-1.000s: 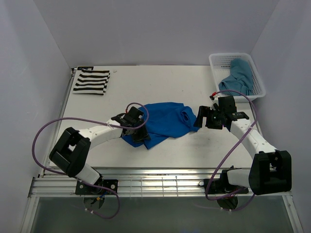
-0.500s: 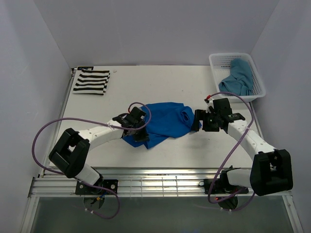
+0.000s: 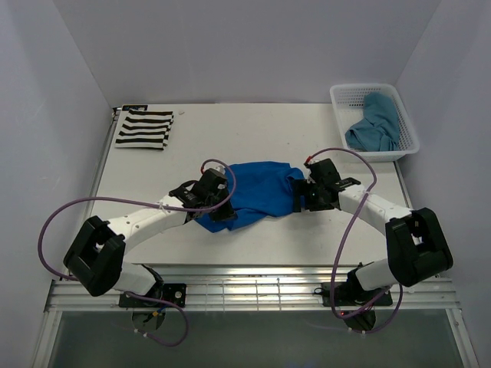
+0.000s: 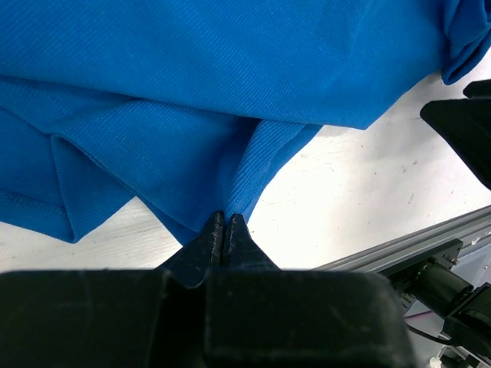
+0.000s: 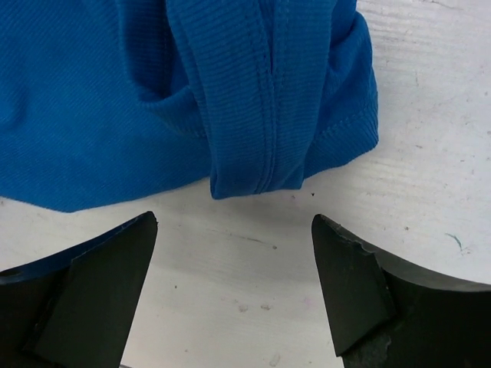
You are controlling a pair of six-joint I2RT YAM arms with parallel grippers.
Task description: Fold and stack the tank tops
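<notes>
Blue cloth is caught between the closed tips of the left pincer, which bites a fold at the near-left edge of the royal blue top. I judge the grip is taken there so that this edge can be lifted and carried over for a fold. Opposite it, the right pincer has its fingers spread wide and holds nothing. It is low over the bench, with the doubled shoulder strap of the same top lying just before the gap, probably so that it can take this end as the second hold. This top lies crumpled in the middle of the bench, between the two arms, not yet flat and not yet folded. Further out, the striped top rests already folded at the far-left corner, likely the place where the stack begins. The teal top lies in a heap inside the white basket at the far right, waiting its turn. Counted: three tops, one folded, one in work, one untouched; two pincers, one gripping cloth and one spread; one basket.
</notes>
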